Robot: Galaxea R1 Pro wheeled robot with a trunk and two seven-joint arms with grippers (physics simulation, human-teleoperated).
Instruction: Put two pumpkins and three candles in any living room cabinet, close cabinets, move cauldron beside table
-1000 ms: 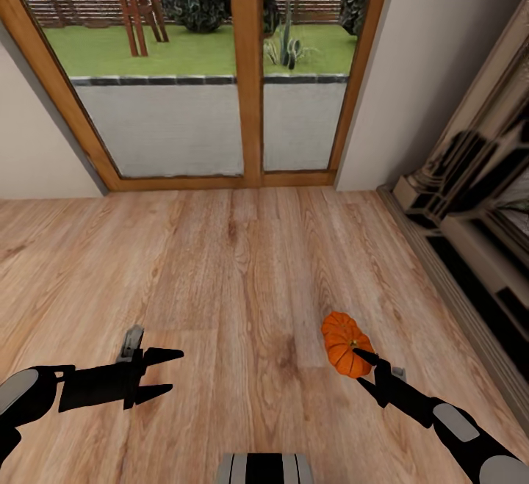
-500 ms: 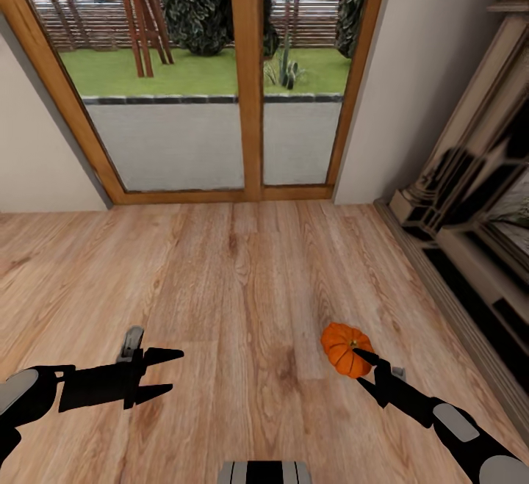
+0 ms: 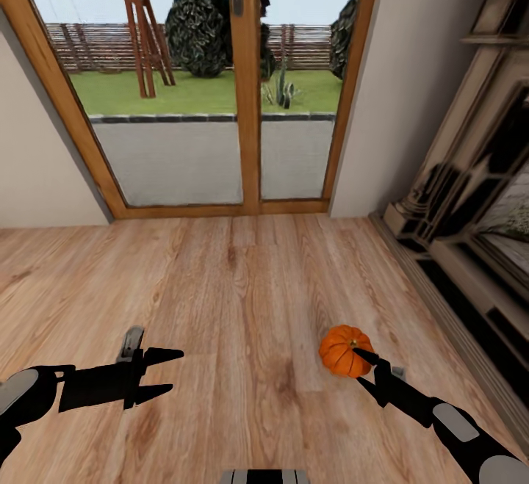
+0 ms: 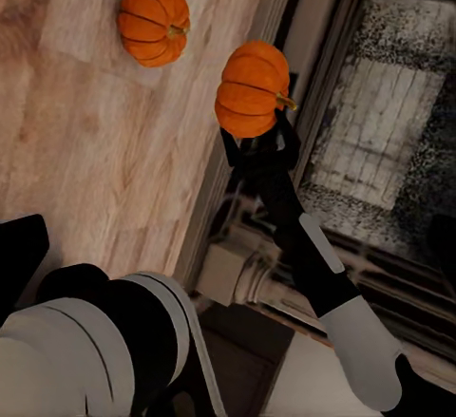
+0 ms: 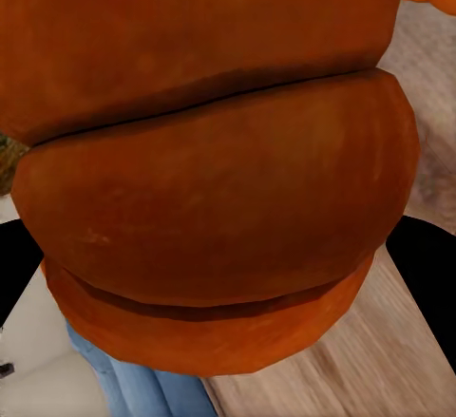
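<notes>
Warm, grained wooden plank flooring [image 3: 220, 293] runs up to a timber-framed glass garden door [image 3: 246, 80], with a pale carved fireplace surround [image 3: 470, 197] to the door's right. Pinched in the black right end effector [image 3: 365, 368], whose arm reaches forward and up from the low right, a squat, ribbed, bright-orange pumpkin [image 3: 342, 348] hangs above the flooring, stem pointing up, while a second ribbed orange pumpkin [image 4: 154, 22] lies on the planks near the surround's base. At the door's near left, the black left end effector [image 3: 163, 375] points level toward the held pumpkin, its two pointed fingers spread apart and empty.

Even, bright daylight comes through the far glass doors [image 3: 242, 102]; the wooden floor [image 3: 220, 286] shows almost no cast shadows. Renders look soft, the right fireplace surround [image 3: 470, 197] smeared and stretched.
</notes>
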